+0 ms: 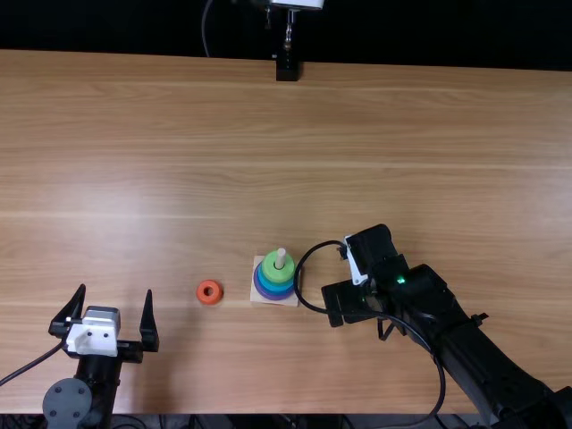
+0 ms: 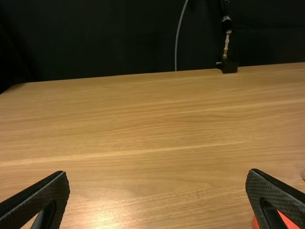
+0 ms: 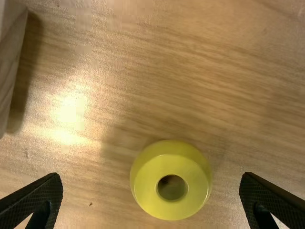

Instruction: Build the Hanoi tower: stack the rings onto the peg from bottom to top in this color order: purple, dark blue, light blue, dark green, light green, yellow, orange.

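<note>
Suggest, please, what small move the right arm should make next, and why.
I'd probably lower the right gripper and close it on the yellow ring: it hangs open over that ring, the light green ring tops the stack, and yellow should go on before the orange ring.

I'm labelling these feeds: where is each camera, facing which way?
Top view: fixed above the near edge of the light wooden table, facing steeply down and forward; black left arm and right arm show.
Left wrist view: on that wrist, facing forward across the table; open left hand shows.
Right wrist view: on that wrist, facing down at a thick yellow ring; open right hand shows.
Top and left wrist views share the small orange ring.
</note>
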